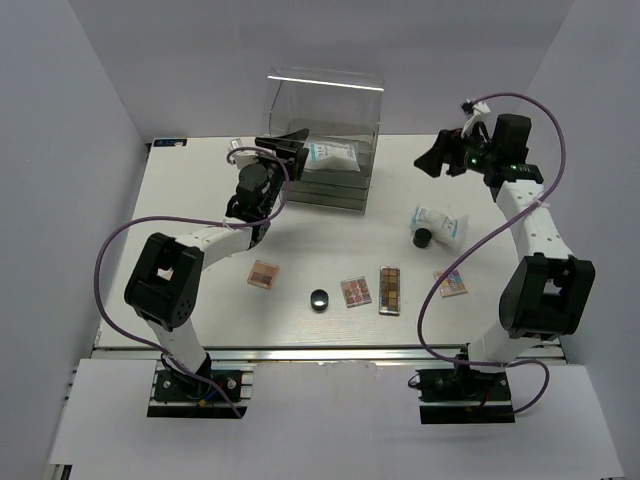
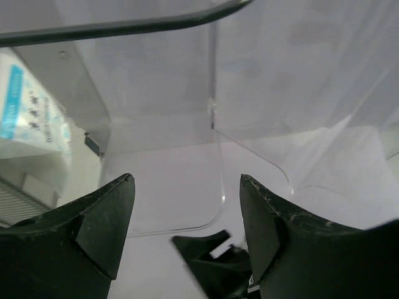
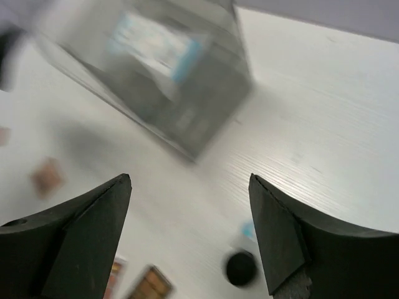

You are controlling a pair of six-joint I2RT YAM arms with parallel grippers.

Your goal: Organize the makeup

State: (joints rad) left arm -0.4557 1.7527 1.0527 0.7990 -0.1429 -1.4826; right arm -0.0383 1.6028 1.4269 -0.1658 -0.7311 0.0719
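The clear drawer box [image 1: 325,110] stands at the back with a white blue-printed packet [image 1: 333,155] in it. My left gripper [image 1: 288,148] is open at the box's left side. In the left wrist view the left gripper [image 2: 187,180] faces clear walls, with the packet [image 2: 31,118] to the left. My right gripper [image 1: 434,160] hangs open and empty above the table's right. Its blurred wrist view shows the gripper [image 3: 189,177] over a black pot [image 3: 241,268]. Near the front lie a brown palette [image 1: 263,273], round black pot [image 1: 319,298], pink palette [image 1: 356,291], long palette [image 1: 389,289] and multicoloured palette [image 1: 450,283].
A second white packet [image 1: 442,222] lies at the right with a small black pot [image 1: 423,238] against it. A small white camera mount sits on the left arm. Purple cables loop beside both arms. White walls close in the table.
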